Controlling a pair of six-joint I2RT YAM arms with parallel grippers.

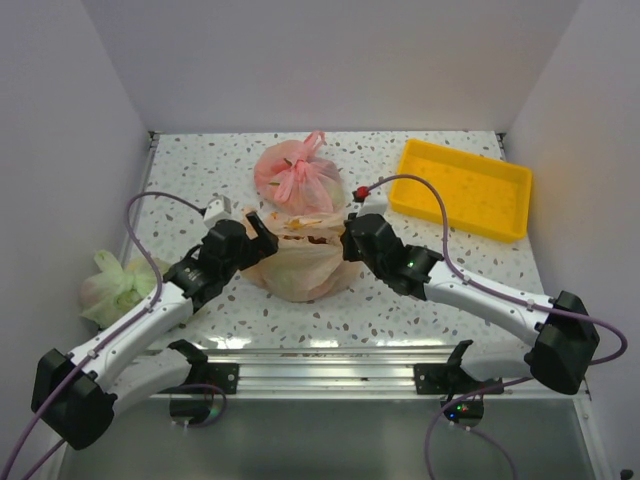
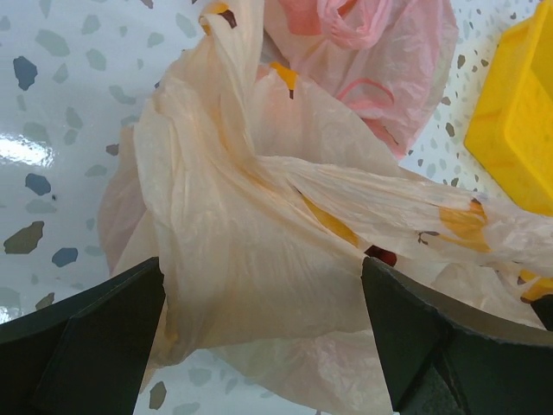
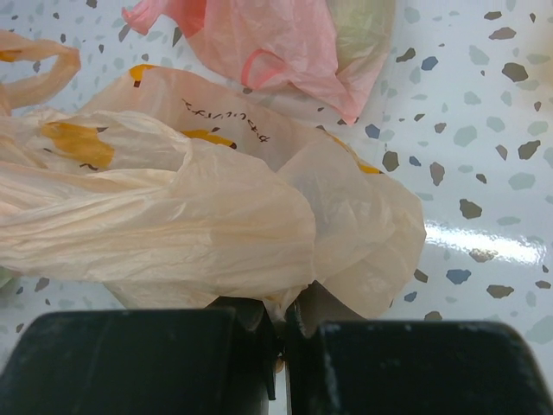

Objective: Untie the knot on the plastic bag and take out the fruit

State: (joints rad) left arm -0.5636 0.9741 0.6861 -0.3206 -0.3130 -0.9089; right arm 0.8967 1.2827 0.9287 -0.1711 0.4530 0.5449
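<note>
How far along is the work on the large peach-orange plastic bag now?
Done: the knot is undone and the bag's mouth is partly open. In hand: the right tool is shut on film of the large crinkly peach-orange plastic bag; the left tool stands open around it. Left: taking out the fruit; no fruit lies outside.

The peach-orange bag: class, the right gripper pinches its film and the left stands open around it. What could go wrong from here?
The right gripper is shut on thin film of the plastic bag; a hard pull may tear it or drag the whole bag.
The left gripper, open, straddles a broad bunch of film by the loosened mouth; closing there may catch the bag's body instead.
The pink bag lies close behind and could get snagged.
</note>
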